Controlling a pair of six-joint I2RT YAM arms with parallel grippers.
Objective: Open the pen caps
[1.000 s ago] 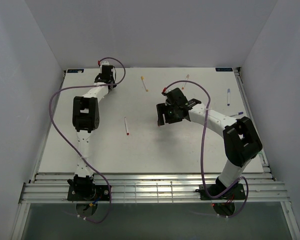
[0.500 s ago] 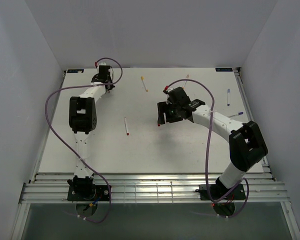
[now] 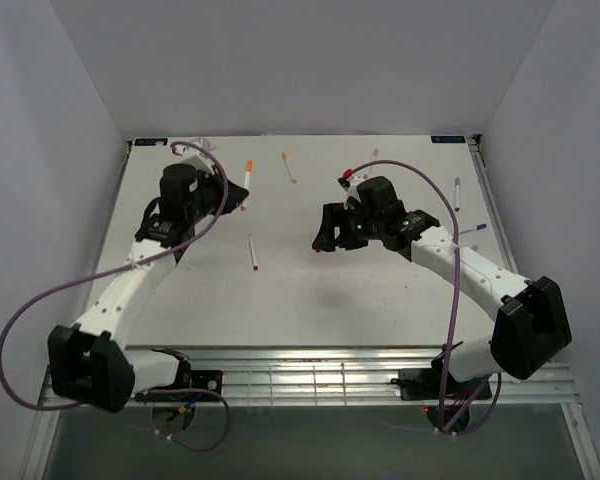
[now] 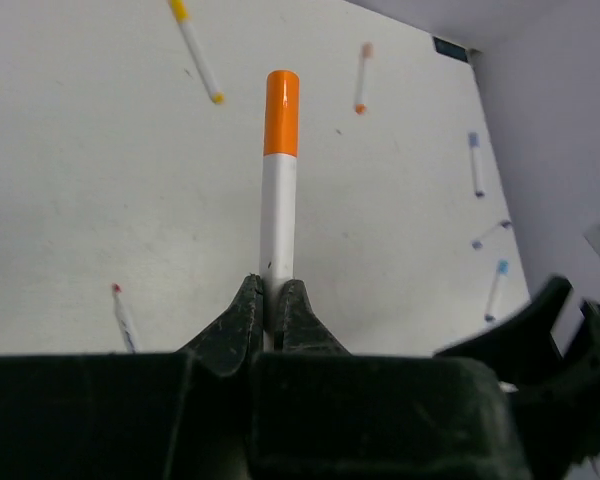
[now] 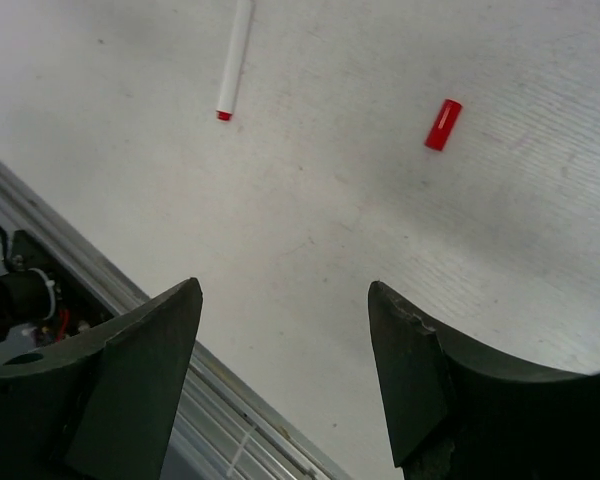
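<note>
The orange cap (image 4: 282, 112) sits firmly on the far end of its white barrel (image 4: 278, 215), pointing straight away from my left wrist camera. From above I see the same cap (image 3: 248, 168) at the far left-centre of the table (image 3: 310, 300), apparently lifted off the surface, though I can't be sure. The left gripper (image 4: 272, 300) is clamped down tight on the lower barrel, leaving the cap end free and well clear of the fingertips.

I judge the step in hand to be presenting this pen for uncapping. The next move calls for the right gripper (image 5: 283, 295) to cross over, line up with the barrel, pinch only the orange stub and pull along the pen's length while the left holds firm.

That right gripper has its jaws spread wide with nothing between them. It hangs over the table's middle, well apart from the orange cap. Below it a red cap (image 5: 443, 124) lies loose, apart from a red-tipped pen (image 5: 232, 65) with its nib bare, so I take that one as done. A yellow-capped pen (image 4: 195, 50) lies beyond, its cap on.
</note>
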